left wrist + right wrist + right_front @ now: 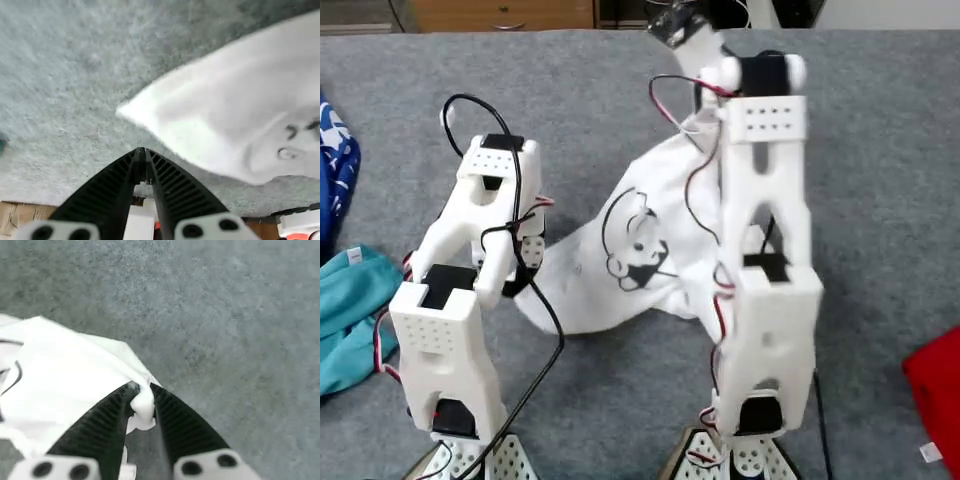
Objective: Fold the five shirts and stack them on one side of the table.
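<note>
Four shirts can be counted on the grey table (880, 180), one of each colour. A white shirt (640, 260) with a black printed figure lies crumpled in the middle between the two arms. A teal shirt (350, 310) sits at the left edge, with a blue patterned shirt (335, 160) beyond it at the same edge. A red shirt (940, 385) is well apart at the right edge. None of them is folded or stacked.

Two arms stand side by side at the near edge. The right gripper (142, 402) is clamped on the white shirt – its black ribbed fingers (107, 415) are drawn close together with a small bunched fold of the cloth's edge pinched between the tips, and the rest of the cloth trails off to one side over the table.

The left gripper (141, 152) is closed with nothing in it – its two fingertips meet. It hangs over bare table just short of a pointed corner of the white shirt, not touching the cloth. In the high view this arm stands at the shirt's left side
</note>
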You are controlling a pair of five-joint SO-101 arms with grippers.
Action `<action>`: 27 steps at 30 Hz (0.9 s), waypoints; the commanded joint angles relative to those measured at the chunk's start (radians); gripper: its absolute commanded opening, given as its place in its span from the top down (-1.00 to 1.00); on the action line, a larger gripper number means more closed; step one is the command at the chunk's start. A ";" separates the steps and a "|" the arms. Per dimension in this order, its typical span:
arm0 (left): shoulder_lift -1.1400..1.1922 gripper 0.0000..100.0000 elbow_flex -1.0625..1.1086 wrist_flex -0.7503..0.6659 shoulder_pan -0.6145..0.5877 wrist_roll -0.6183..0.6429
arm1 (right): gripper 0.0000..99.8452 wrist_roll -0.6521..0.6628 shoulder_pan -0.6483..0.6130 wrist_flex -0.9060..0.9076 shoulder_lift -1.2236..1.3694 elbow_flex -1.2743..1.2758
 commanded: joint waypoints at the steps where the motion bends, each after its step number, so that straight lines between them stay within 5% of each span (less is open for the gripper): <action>1: -0.001 0.96 -0.117 0.015 0.008 0.002 | 0.99 0.051 0.005 0.014 -0.251 0.206; 12: 0.001 0.96 -0.502 0.014 0.002 0.164 | 0.99 0.189 -0.189 -0.034 -0.746 1.020; 27: 0.001 0.96 -0.512 0.014 0.006 0.160 | 0.98 0.557 -0.219 -0.048 -1.426 1.877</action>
